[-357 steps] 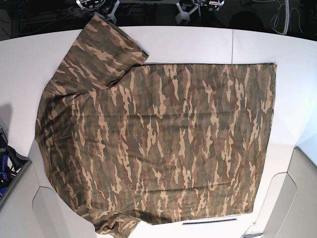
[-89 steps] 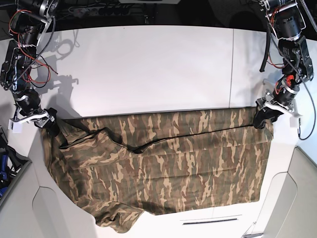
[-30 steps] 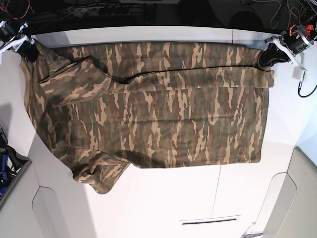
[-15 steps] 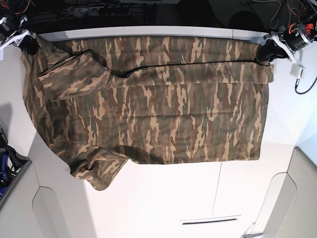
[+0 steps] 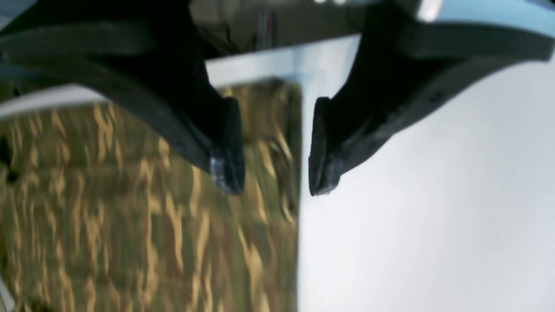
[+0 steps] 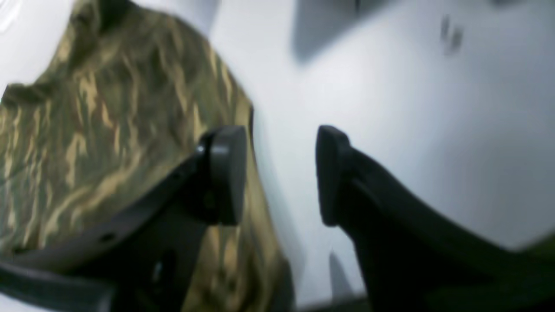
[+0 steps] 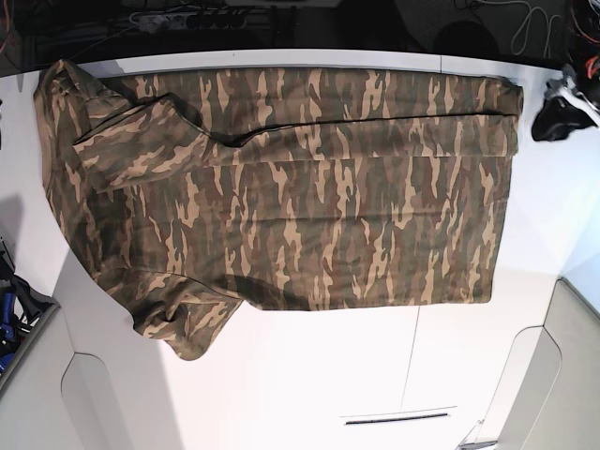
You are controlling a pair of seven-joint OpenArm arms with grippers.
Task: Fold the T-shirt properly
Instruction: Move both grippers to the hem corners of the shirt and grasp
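Observation:
The camouflage T-shirt [image 7: 281,197] lies spread on the white table [image 7: 309,375], its far edge folded over along the table's back and a sleeve bunched at the front left [image 7: 183,323]. My left gripper [image 7: 548,122] is off the shirt's far right corner, open and empty. In the left wrist view the gripper [image 5: 274,173] hangs over the shirt's right edge [image 5: 173,225]. My right gripper [image 6: 277,175] is open and empty beside the shirt's edge [image 6: 108,112]. It is out of the base view.
Dark space with cables [image 7: 178,17] lies behind the table's back edge. A dark bin with blue parts [image 7: 9,319] sits at the front left. Grey recessed panels [image 7: 103,403] flank the table's front. Bare white table shows in front of the shirt.
Both grippers have let go of the shirt's far corners and moved outward. The right one has left the base view. The shirt lies where it was.

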